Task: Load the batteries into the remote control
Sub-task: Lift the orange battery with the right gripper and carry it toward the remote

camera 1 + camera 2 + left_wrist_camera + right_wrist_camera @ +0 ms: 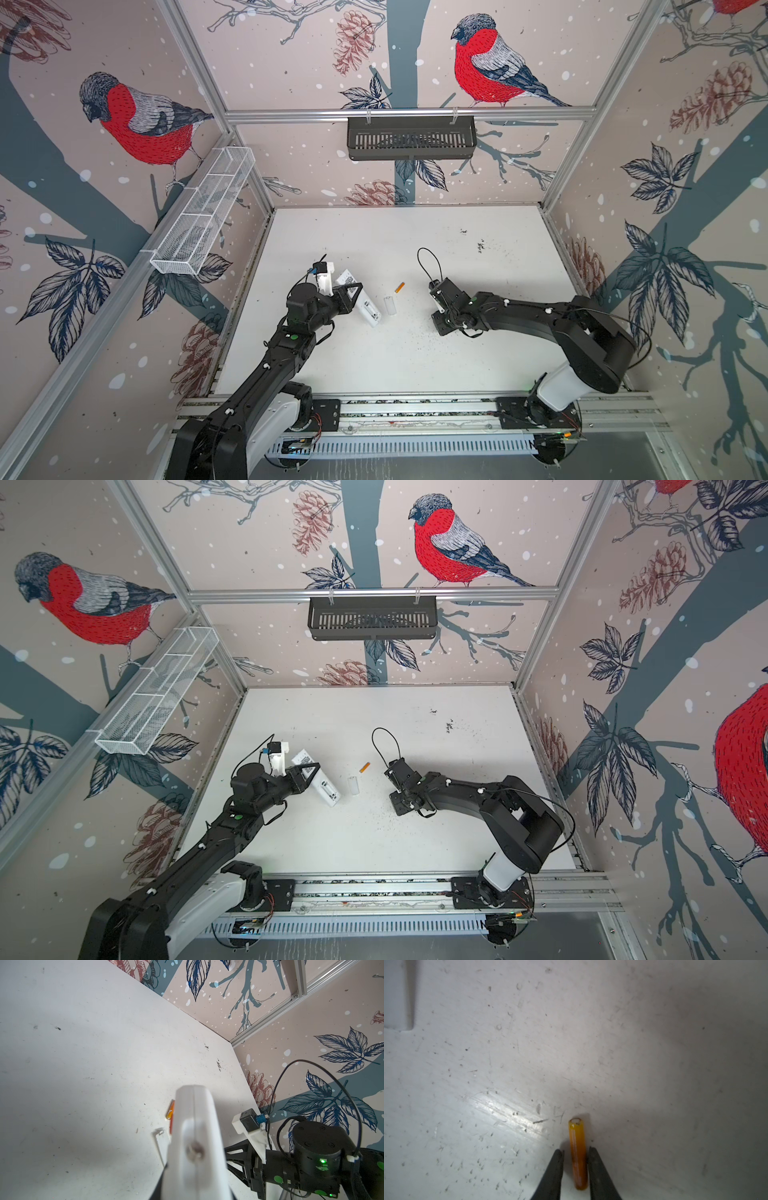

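Observation:
The white remote control (369,309) lies back up left of the table's middle, its battery recess showing, and shows in the lower middle of the left wrist view (195,1136). My left gripper (353,293) is shut on its far half. An orange battery (399,287) lies on the table just right of it, also in the other top view (364,767). In the right wrist view a second battery (577,1147) shows between the fingers of my right gripper (576,1150), which stand narrowly open with a gap on one side. In both top views that gripper (434,301) is right of the first battery. Contact cannot be told.
A small white battery cover (390,306) lies flat between the remote and the right gripper. A black basket (411,137) hangs on the back wall and a white wire basket (203,212) on the left wall. An aluminium rail (415,409) runs along the front edge.

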Tool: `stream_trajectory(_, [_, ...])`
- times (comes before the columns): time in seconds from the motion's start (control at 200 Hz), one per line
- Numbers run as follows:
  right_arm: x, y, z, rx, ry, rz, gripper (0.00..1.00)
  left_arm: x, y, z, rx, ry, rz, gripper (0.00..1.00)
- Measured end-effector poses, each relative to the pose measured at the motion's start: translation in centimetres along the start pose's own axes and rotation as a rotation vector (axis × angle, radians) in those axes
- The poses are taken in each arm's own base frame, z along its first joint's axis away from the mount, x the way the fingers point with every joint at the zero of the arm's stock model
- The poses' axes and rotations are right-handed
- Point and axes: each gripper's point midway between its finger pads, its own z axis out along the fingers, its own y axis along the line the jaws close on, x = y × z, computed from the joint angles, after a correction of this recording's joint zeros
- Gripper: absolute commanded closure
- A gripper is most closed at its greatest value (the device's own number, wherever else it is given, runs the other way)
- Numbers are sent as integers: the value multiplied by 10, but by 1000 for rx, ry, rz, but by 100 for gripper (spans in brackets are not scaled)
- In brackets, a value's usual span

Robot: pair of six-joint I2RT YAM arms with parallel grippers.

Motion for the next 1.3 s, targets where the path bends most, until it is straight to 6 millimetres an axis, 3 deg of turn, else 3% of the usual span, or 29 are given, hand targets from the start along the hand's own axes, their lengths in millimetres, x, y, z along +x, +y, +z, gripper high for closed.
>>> stream_trajectory(0.415, [4,0,-2,7,0,-13,73,1,1,1,-3,5,-3,100])
stream_trajectory(0.72, [10,0,-4,6,21,-17,85,1,1,1,-3,5,-4,100])
stream_trajectory(0.961, [10,2,-7,-2,20,-27,87,1,0,0,2,5,-3,100])
stream_trajectory(1.096, [10,21,-20,-57,0,-94,87,3,-3,0,23,17,-19,100])
stream_trajectory(1.301, [-17,61,-49,-176,-130,-189,87,9,-15,1,106,36,-45,100])
